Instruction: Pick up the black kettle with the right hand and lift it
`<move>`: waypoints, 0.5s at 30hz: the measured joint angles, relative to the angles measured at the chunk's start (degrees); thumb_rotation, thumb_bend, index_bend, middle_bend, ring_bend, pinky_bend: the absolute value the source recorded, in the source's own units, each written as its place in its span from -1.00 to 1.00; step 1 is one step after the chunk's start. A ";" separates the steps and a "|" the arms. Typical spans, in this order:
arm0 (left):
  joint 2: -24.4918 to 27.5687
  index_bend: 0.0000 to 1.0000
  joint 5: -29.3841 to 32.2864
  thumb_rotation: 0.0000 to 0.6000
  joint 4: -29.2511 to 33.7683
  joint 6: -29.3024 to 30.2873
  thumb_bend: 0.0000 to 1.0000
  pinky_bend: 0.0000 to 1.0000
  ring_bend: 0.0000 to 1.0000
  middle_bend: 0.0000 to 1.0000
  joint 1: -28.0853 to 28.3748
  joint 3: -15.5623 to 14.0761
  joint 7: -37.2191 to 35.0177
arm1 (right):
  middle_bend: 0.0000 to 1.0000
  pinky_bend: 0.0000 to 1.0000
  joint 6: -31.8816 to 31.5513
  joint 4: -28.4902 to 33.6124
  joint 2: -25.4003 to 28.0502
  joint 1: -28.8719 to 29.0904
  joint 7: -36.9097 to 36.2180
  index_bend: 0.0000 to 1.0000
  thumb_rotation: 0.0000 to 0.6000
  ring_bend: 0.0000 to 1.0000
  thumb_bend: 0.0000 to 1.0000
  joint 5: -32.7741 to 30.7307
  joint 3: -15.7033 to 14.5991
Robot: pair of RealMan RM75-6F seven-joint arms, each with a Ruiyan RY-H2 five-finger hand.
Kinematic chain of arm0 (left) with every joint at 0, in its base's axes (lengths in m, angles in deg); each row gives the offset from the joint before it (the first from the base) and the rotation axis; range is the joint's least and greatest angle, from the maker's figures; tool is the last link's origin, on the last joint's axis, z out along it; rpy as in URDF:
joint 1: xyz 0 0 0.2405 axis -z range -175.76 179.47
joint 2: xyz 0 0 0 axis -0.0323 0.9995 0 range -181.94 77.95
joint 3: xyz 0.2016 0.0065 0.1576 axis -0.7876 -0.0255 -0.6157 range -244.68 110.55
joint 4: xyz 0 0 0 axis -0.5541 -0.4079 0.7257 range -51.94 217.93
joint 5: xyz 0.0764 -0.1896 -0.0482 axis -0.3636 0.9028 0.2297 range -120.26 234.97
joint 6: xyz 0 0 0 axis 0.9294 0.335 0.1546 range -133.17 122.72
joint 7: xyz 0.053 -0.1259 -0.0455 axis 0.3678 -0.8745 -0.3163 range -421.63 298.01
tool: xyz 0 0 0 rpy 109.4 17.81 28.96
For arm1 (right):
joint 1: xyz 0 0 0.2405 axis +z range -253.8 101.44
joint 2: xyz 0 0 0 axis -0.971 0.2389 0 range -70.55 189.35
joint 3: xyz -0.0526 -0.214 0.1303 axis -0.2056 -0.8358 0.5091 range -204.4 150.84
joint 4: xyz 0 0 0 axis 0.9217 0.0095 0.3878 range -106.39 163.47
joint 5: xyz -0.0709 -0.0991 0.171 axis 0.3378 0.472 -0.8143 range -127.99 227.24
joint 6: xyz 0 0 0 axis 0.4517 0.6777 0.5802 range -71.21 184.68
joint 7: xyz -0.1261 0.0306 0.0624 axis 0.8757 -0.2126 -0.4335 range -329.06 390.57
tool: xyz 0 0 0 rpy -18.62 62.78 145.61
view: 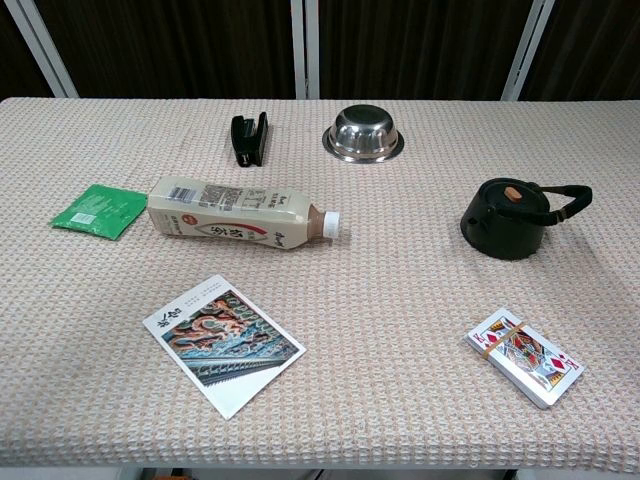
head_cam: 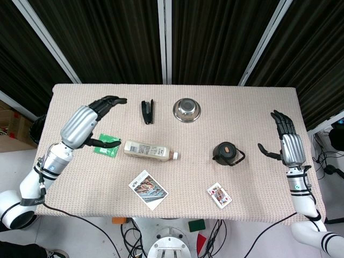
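Note:
The black kettle stands upright on the table right of centre, its handle pointing right and a brown knob on its lid. My right hand hovers at the table's right edge, fingers spread and empty, a short gap to the right of the kettle's handle. My left hand is over the left side of the table, fingers extended, holding nothing, high above a green packet. Neither hand shows in the chest view.
A milk-tea bottle lies on its side left of the kettle. A steel bowl and a black stapler sit at the back. A postcard and a card deck lie near the front edge.

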State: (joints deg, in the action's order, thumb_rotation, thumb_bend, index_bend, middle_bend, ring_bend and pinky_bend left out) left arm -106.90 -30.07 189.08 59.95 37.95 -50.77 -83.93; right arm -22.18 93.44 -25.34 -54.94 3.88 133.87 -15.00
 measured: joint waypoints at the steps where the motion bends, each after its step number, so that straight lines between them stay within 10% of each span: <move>1: -0.02 -0.73 -0.03 1.00 -0.03 -0.05 -0.84 -0.49 -0.72 -0.61 0.04 -0.25 0.18 | -1.00 -1.00 0.25 0.07 0.02 0.11 -0.17 -1.00 1.00 -1.00 -0.56 -0.13 0.01; 15: 0.54 -0.73 -0.19 1.00 -0.38 -0.55 -0.85 -0.51 -0.72 -0.62 0.76 -1.51 0.57 | -1.00 -1.00 -0.27 1.84 0.82 0.52 -0.05 -1.00 1.00 -1.00 -0.56 0.57 -0.46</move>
State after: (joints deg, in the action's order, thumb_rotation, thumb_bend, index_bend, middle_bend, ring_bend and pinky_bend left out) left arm -106.36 -30.26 188.70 59.40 38.72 -52.27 -83.36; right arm -22.45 95.28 -24.52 -54.42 3.83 134.44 -15.46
